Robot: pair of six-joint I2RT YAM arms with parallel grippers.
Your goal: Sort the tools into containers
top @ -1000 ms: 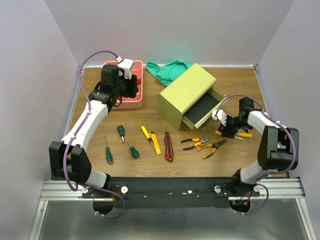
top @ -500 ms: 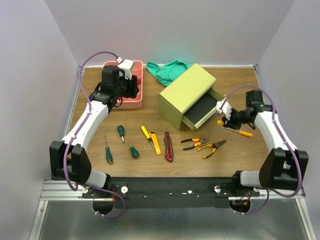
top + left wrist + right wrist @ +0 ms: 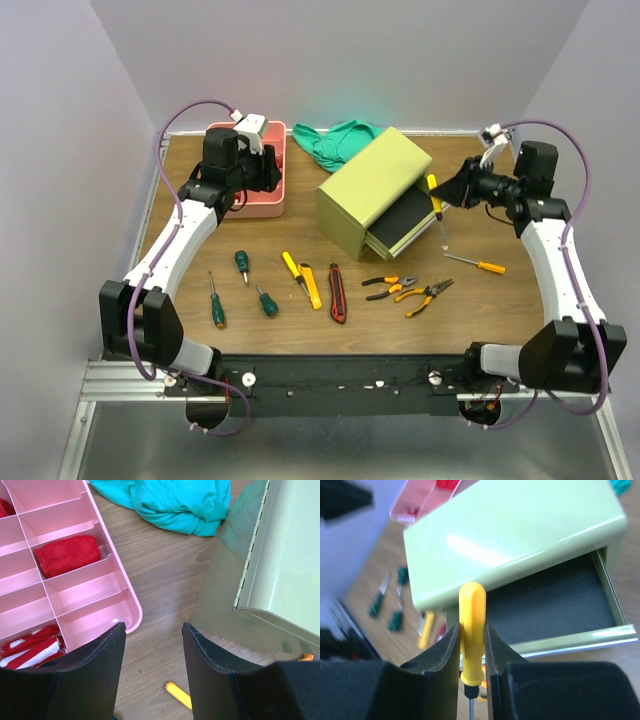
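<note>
My right gripper (image 3: 449,190) is shut on a yellow-handled screwdriver (image 3: 433,188), whose shaft hangs down beside the open drawer (image 3: 405,222) of the olive-green chest (image 3: 372,185). In the right wrist view the handle (image 3: 472,615) is pinched between both fingers, above the dark drawer (image 3: 555,605). My left gripper (image 3: 268,172) hovers open and empty at the right edge of the pink tray (image 3: 278,203); the left wrist view shows bare table between its fingers. Green screwdrivers (image 3: 242,262), a yellow knife (image 3: 312,286), a red-black knife (image 3: 337,293), pliers (image 3: 388,286) and an orange screwdriver (image 3: 478,264) lie on the table.
A green cloth (image 3: 340,140) lies behind the chest, also in the left wrist view (image 3: 170,500). Red cloth pieces (image 3: 67,555) sit in the pink tray's compartments (image 3: 75,595). A yellow tool end (image 3: 177,694) shows below my left fingers. Walls close off three sides of the table.
My right gripper has shut on the yellow screwdriver and carried it up and back from the table to beside the open drawer. The left arm has hardly moved.
</note>
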